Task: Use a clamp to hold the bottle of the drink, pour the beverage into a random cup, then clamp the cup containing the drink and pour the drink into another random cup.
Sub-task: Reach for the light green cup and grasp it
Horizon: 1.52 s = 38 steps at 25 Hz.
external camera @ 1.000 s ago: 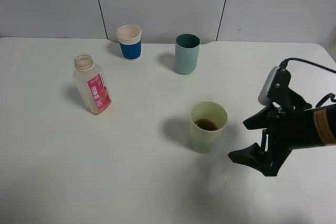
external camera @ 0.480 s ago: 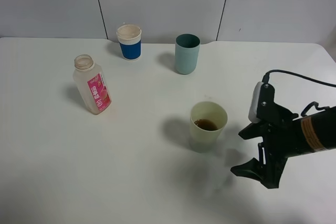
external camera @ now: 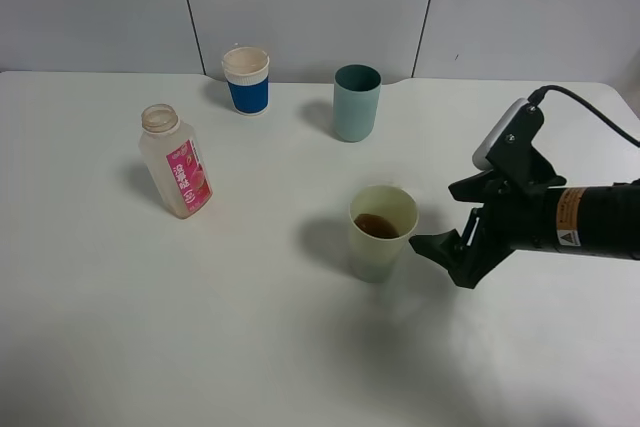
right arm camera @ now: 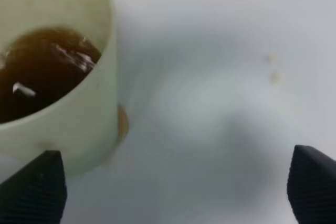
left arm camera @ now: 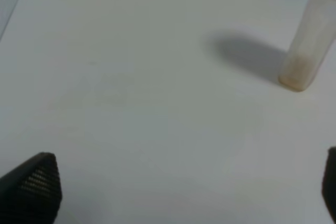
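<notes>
Exterior high suggests the bottle point(external camera: 180, 165) pour is done: drink sits in the pale green cup point(external camera: 382, 232), which the right gripper point(external camera: 434, 215), spread wide at its three o'clock, hasn't yet clamped.

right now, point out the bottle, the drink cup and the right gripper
bottle point(external camera: 190, 175), exterior high view, on its pink label
drink cup point(external camera: 372, 257), exterior high view, on its front wall
right gripper point(external camera: 433, 215), exterior high view, midway between its fingertips

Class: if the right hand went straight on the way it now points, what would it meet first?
Most likely the pale green cup of brown drink, just ahead of the open right hand. The wrist view shows the cup off-centre, near one finger.
</notes>
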Available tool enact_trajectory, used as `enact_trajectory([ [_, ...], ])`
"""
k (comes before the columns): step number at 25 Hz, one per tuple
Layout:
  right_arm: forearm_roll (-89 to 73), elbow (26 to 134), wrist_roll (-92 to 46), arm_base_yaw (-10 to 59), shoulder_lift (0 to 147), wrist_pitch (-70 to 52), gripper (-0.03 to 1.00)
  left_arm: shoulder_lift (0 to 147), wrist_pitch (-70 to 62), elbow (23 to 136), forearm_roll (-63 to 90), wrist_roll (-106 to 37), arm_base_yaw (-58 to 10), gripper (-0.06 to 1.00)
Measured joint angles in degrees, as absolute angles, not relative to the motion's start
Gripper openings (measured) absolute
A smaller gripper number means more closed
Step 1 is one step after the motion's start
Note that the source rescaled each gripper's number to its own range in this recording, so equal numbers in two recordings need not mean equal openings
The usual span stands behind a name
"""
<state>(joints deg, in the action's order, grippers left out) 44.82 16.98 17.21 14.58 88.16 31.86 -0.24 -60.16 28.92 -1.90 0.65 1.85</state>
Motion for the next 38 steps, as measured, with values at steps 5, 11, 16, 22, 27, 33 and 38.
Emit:
enact_trajectory([
  [5, 47.45, 16.64, 15.81, 15.15, 92.33, 32.08, 0.45, -0.24, -60.16, 28.92, -1.9, 0.65, 1.85, 1.0],
  [11, 51.11, 16.69, 15.69, 15.15, 97.86, 42.0, 0.45, -0.24, -60.16, 28.92, -1.9, 0.65, 1.85, 1.0],
  [16, 49.84, 16.69, 14.2, 15.15, 101.82, 44.3, 0.45, -0.24, -60.16, 28.92, -1.9, 0.65, 1.85, 1.0],
  [22, 45.65, 16.69, 10.21, 15.15, 102.43, 49.56, 0.45, -0.24, -60.16, 28.92, -1.9, 0.65, 1.85, 1.0],
  [27, 46.53, 16.69, 9.81, 15.15, 102.43, 51.65, 0.45, -0.24, -60.16, 28.92, -1.9, 0.65, 1.85, 1.0],
  [33, 47.25, 16.73, 9.77, 15.15, 102.43, 52.38, 0.44, -0.24, -60.16, 28.92, -1.9, 0.65, 1.85, 1.0],
  [38, 47.56, 16.73, 9.77, 15.15, 102.43, 53.17, 0.44, -0.24, -60.16, 28.92, -1.9, 0.65, 1.85, 1.0],
])
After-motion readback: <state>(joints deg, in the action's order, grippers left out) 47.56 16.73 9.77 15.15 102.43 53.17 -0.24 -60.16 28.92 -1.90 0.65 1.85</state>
